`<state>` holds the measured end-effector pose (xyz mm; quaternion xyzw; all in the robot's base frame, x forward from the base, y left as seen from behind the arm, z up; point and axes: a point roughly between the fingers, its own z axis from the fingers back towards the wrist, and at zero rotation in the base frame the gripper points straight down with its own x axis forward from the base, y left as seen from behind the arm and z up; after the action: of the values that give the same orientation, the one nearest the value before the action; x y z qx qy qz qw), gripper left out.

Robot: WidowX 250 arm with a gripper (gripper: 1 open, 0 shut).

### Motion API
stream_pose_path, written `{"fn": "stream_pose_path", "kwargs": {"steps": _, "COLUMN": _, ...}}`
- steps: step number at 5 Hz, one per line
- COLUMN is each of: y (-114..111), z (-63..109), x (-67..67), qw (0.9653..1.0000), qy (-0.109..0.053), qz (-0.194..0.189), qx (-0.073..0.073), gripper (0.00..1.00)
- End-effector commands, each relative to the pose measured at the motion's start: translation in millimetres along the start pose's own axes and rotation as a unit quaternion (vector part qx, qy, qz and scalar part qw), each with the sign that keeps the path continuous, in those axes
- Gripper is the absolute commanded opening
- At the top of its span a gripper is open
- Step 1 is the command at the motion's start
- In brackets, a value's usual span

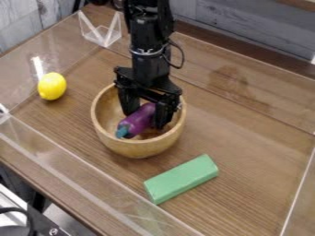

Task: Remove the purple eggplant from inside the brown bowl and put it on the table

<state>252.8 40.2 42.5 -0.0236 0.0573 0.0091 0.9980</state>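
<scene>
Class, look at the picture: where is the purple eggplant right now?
The purple eggplant lies inside the brown bowl near the middle of the camera view, between the gripper's open fingers, with the green block in front.

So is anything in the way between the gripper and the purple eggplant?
Nothing visible. The open gripper is down inside the brown bowl, its fingers on either side of the purple eggplant, with nothing between them.

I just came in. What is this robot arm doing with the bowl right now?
The arm reaches straight down into the brown bowl, and its gripper is open, with the fingers on either side of the purple eggplant. The eggplant lies inside the bowl, not yet lifted. On the table a yellow lemon and a green block lie apart from the bowl, untouched.
</scene>
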Motion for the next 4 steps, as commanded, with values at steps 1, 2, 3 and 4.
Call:
{"fn": "stream_pose_path", "kwargs": {"steps": 1, "y": 4.3, "z": 6.6, "x": 4.2, "qw": 0.9998, "qy": -0.016, "qz": 0.006, "qx": 0.003, "gripper": 1.00}}
{"fn": "stream_pose_path", "kwargs": {"steps": 2, "y": 4.8, "z": 4.8, "x": 5.3, "qw": 0.9998, "qy": -0.017, "qz": 0.008, "qx": 0.004, "gripper": 1.00}}
{"fn": "stream_pose_path", "kwargs": {"steps": 3, "y": 5.2, "z": 3.3, "x": 6.2, "qw": 0.9998, "qy": -0.017, "qz": 0.010, "qx": 0.004, "gripper": 1.00}}
{"fn": "stream_pose_path", "kwargs": {"steps": 4, "y": 5.0, "z": 3.2, "x": 6.4, "qw": 0.9997, "qy": -0.019, "qz": 0.014, "qx": 0.003, "gripper": 0.00}}
